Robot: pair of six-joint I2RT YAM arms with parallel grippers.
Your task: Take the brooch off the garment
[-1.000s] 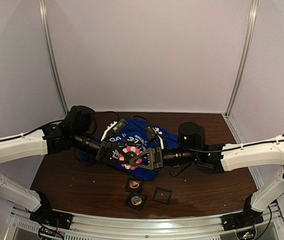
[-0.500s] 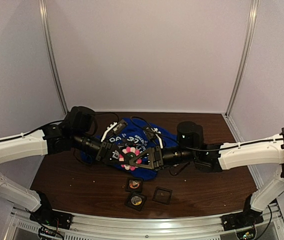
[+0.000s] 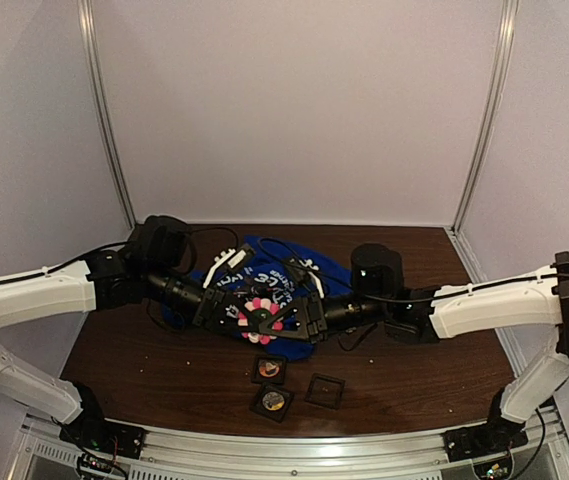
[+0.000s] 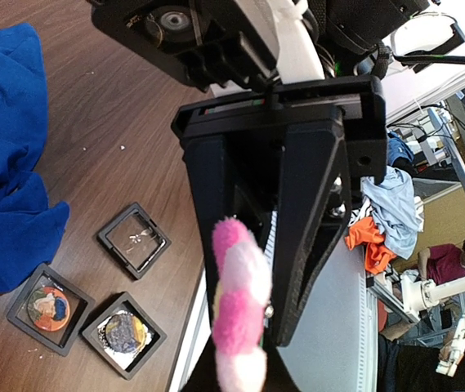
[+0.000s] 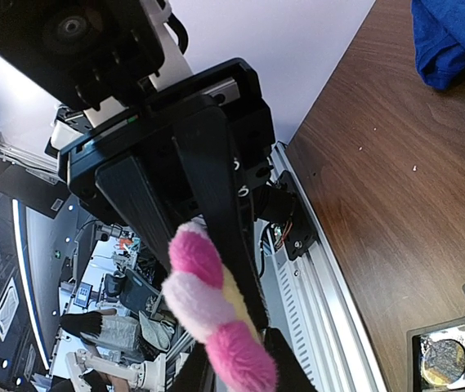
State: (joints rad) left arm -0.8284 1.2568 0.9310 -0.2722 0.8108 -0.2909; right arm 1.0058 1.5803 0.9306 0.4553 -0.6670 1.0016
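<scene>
Top external view: the flower brooch [image 3: 258, 316] is pinched between your left tool [image 3: 239, 313] and right tool [image 3: 279, 318]. Both are closed tight on it from opposite sides, over the near edge of the blue shirt [image 3: 269, 255]. Whether the pin is free of the cloth cannot be told.

Risk: pulling the tools apart may tear the fuzzy petals or drag the shirt, and a slack pinch would drop the brooch. Three small display boxes [image 3: 269, 368] lie on the desk [image 3: 144, 360] just in front.

1. The brooch [image 4: 236, 310] runs off the bottom edge in both wrist views.
2. The garment [image 3: 264, 252] is partly hidden under both arms.
3. Whether the right pincer [image 3: 270, 321] actually clamps the brooch cannot be told.
</scene>
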